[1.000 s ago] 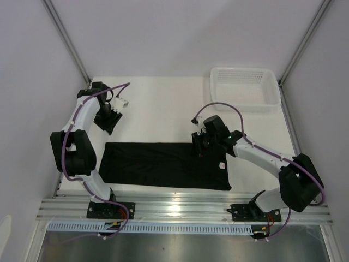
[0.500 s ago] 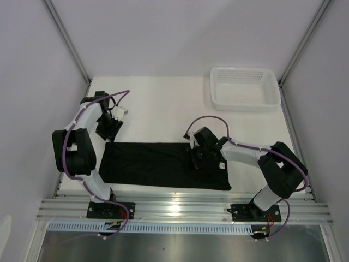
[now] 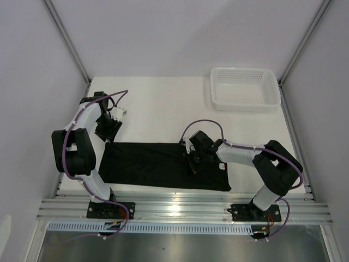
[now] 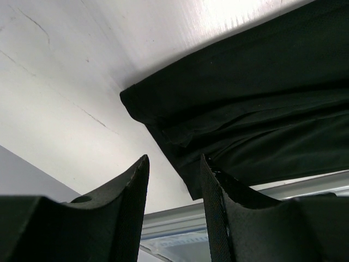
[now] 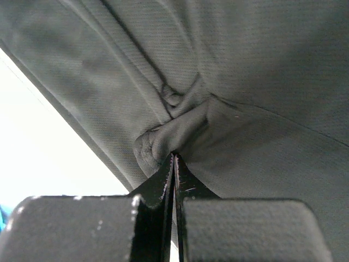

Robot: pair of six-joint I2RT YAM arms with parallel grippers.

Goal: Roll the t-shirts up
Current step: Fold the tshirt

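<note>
1. Plainly, the black t-shirt (image 3: 147, 164) lies flat as a long folded strip along the near edge of the white surface (image 3: 158, 103), running from the left side to a little past the middle.
2. The right end effector (image 3: 192, 161) sits on the strip towards its right end. In the right wrist view its two fingers are pressed together, with a small bunched ridge of fabric caught at their tips. Creases run away from that pinch (the cloth around it lies loose, not stretched).
3. A small pale label (image 3: 222, 166) shows on the shirt just to the right of that end effector, near the strip's right end.
4. The left end effector (image 3: 107, 131) hangs at the strip's far left corner. The left wrist view shows its fingers a narrow way apart with nothing between them, and the shirt's corner and layered hem beyond the tips. Whether the tips touch the cloth I cannot tell.
5. A white mesh basket (image 3: 245, 88) stands in the far right corner of the surface, well apart from the shirt and from both arms.
6. Only the right arm itself crosses the shirt (its forearm passes over the right end of the strip).
</note>
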